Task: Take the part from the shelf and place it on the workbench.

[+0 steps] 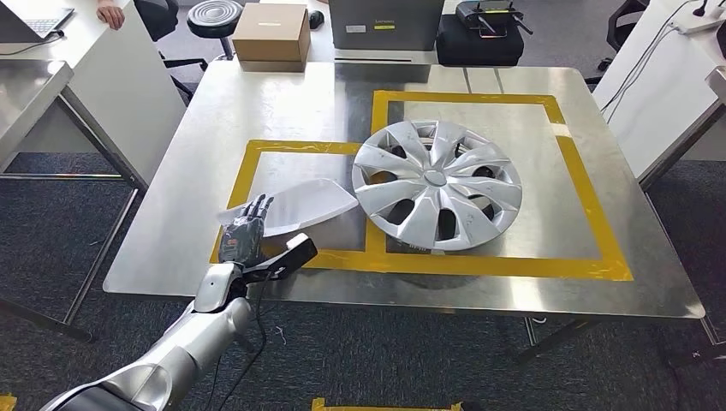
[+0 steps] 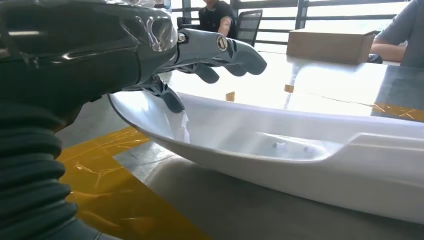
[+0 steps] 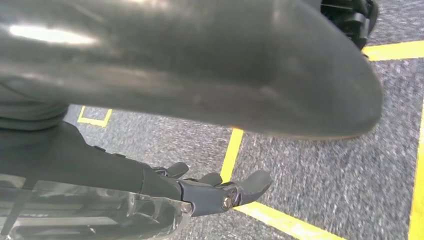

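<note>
The white plastic part [image 1: 304,204] lies flat on the steel workbench [image 1: 282,111], inside the left yellow tape frame beside a silver hubcap [image 1: 437,184]. My left hand [image 1: 242,233] reaches over the part's left end, near the bench's front edge, with its fingers stretched out and apart. In the left wrist view the hand [image 2: 150,45] hovers over the part [image 2: 300,145]; one dark fingertip [image 2: 172,102] touches its rim and nothing is gripped. My right hand [image 3: 210,192] hangs above the carpeted floor, fingers loosely apart and holding nothing.
A cardboard box [image 1: 272,34], a grey case [image 1: 385,30] and a black bag [image 1: 479,38] stand along the bench's far edge. A white table [image 1: 128,77] with a person's hand [image 1: 110,13] on it is at the left. People [image 2: 217,15] sit beyond the bench.
</note>
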You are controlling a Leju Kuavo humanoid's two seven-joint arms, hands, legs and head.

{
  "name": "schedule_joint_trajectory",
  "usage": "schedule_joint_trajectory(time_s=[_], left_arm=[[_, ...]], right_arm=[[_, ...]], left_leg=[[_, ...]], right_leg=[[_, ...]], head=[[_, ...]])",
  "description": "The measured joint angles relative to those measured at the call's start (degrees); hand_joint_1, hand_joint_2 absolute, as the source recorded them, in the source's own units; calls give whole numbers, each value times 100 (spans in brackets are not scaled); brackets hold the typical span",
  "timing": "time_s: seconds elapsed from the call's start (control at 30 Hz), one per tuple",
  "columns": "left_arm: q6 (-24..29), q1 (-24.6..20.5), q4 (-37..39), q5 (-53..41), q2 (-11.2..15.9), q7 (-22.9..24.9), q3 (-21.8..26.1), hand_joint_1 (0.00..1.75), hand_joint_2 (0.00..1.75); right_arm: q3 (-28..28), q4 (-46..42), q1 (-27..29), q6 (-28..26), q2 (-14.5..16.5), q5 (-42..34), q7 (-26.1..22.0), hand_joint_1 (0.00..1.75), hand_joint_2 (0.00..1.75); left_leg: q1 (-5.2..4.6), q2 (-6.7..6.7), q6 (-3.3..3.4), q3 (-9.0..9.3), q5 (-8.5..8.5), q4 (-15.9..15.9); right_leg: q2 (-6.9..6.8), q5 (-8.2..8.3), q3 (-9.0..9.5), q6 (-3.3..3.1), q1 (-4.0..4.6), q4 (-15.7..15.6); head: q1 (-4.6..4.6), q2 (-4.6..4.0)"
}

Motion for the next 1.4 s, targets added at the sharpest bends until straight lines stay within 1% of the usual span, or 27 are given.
schedule_joint_trajectory(time_s=[0.07,0.13,0.23,0.27,0.3,0.33,0.4,0.47,0.57,0.63,0.67,0.73,0.77,0.8,0.83,0.9,0.93,1.0,1.1,1.13,1.17,1.23,1.27,1.3,1.33,1.37,1.4], left_arm=[[21,11,2,8,4,-23,21,0,0],[34,8,2,11,-1,-36,45,0,0],[46,36,8,11,-19,-54,55,0,0],[47,55,16,11,-20,-55,56,0,0],[47,70,25,11,-21,-55,56,0,0],[47,79,33,11,-21,-55,57,0,0],[49,82,39,11,-24,-55,58,0,0],[60,76,39,12,-25,-61,60,0,0],[205,88,34,65,-23,-192,75,0,0],[488,110,-15,167,-31,-447,102,0,0],[660,127,-69,228,-40,-624,117,0,0],[906,230,-287,318,-63,-1022,155,0,0],[953,323,-465,350,-78,-1213,181,0,0],[963,436,-704,377,-97,-1389,204,0,0],[967,543,-976,422,-117,-1543,220,0,0],[968,703,-1585,580,-152,-1782,214,0,0],[968,760,-1837,666,-159,-1856,201,0,0],[969,880,-2520,958,-154,-2019,106,0,0],[968,1103,-3685,1411,-106,-2285,-175,0,0],[964,1163,-4054,1531,-87,-2378,-287,0,0],[954,1216,-4410,1651,-62,-2465,-403,0,0],[869,1328,-5083,1992,14,-2616,-648,0,0],[744,1393,-5395,2291,65,-2682,-771,0,0],[522,1460,-5693,2716,118,-2733,-888,0,0],[216,1518,-5964,3227,167,-2767,-991,0,0],[-193,1571,-6222,3831,221,-2783,-1080,0,0],[-633,1622,-6445,4426,272,-2784,-1148,0,0]], right_arm=[[25,-4,-6,0,-16,-13,-1,0,0],[48,-12,-14,0,-32,-19,-1,0,0],[75,-17,-21,0,-60,-20,-1,0,0],[86,-17,-19,0,-69,-20,-1,0,0],[97,-17,-18,0,-74,-20,-1,0,0],[108,-17,-20,0,-80,-20,-1,0,0],[120,-18,-30,1,-91,-20,-1,0,0],[127,-20,-37,1,-96,-22,-1,0,0],[147,-21,-35,1,-94,-61,-10,0,0],[166,-21,-41,1,-92,-122,-37,0,0],[180,-21,-45,-1,-93,-163,-58,0,0],[235,-21,-49,-20,-106,-264,-110,0,0],[272,-21,-48,-38,-115,-321,-139,0,0],[309,-21,-44,-65,-125,-380,-170,0,0],[349,-21,-40,-92,-135,-440,-202,0,0],[428,-22,-39,-136,-140,-562,-278,0,0],[462,-23,-45,-143,-134,-612,-307,0,0],[539,-23,-54,-146,-134,-735,-385,0,0],[660,-22,-50,-141,-154,-919,-505,0,0],[697,-23,-50,-140,-165,-974,-541,0,0],[730,-24,-51,-141,-179,-1031,-574,0,0],[793,-25,-51,-156,-217,-1154,-624,0,0],[826,-27,-46,-169,-231,-1221,-635,0,0],[859,-29,-40,-182,-246,-1290,-639,0,0],[891,-34,-38,-191,-258,-1356,-637,0,0],[925,-39,-43,-187,-270,-1424,-633,0,0],[960,-43,-59,-163,-283,-1491,-627,0,0]], left_leg=[[0,6,21,28,46,-68],[32,14,66,86,119,-174],[39,15,101,95,159,-215],[36,14,99,91,158,-212],[35,13,96,88,155,-208],[37,9,88,87,150,-200],[32,-1,44,79,120,-159],[8,-9,-15,49,83,-98],[7,-9,-67,11,55,-52],[28,-3,-122,-82,-90,145],[41,0,-155,-206,-240,407],[61,4,-202,-575,-584,1185],[65,5,-208,-735,-676,1501],[66,5,-199,-813,-662,1629],[63,5,-173,-777,-535,1516],[40,2,-63,-449,-127,783],[21,3,-2,-275,14,417],[-24,2,80,-99,84,40],[-14,-5,106,-23,112,-89],[4,-4,115,14,145,-144],[22,1,124,49,175,-195],[24,7,138,52,192,-214],[23,9,138,49,191,-212],[22,8,135,49,189,-210],[26,4,130,49,186,-205],[32,-2,116,51,178,-195],[35,-8,92,49,162,-171]], right_leg=[[-8,12,-9,42,-6,-8],[-16,-124,-131,46,0,228],[-20,-546,-612,-2,2,1264],[-20,-607,-725,8,2,1504],[-21,-591,-744,38,0,1548],[-22,-497,-657,84,-5,1373],[-26,-223,-264,168,-20,599],[-17,-75,12,150,-21,61],[-1,-64,40,68,-19,6],[2,-63,51,18,-46,0],[2,-65,57,-8,-55,-3],[1,-74,61,-41,-42,-1],[3,-77,64,-45,-34,0],[6,-79,69,-47,-25,1],[11,-81,76,-49,-13,1],[24,-84,96,-51,6,-4],[30,-85,98,-51,27,-5],[34,-81,83,-40,34,-12],[19,-87,62,18,44,-9],[12,-152,14,24,47,92],[4,-267,-85,16,48,308],[0,-597,-419,-15,21,1051],[-1,-720,-579,-5,7,1404],[-2,-765,-660,32,-11,1592],[-4,-725,-638,87,-30,1565],[-7,-601,-492,156,-54,1286],[-13,-445,-267,224,-80,856]], head=[[-2,0],[5,0],[14,0],[14,0],[14,0],[14,0],[15,0],[9,0],[5,0],[0,0],[-3,0],[-6,0],[-7,0],[-8,0],[-8,0],[-6,0],[-2,0],[-1,0],[-3,0],[-1,0],[5,0],[7,0],[7,0],[6,0],[7,0],[8,0],[9,0]])
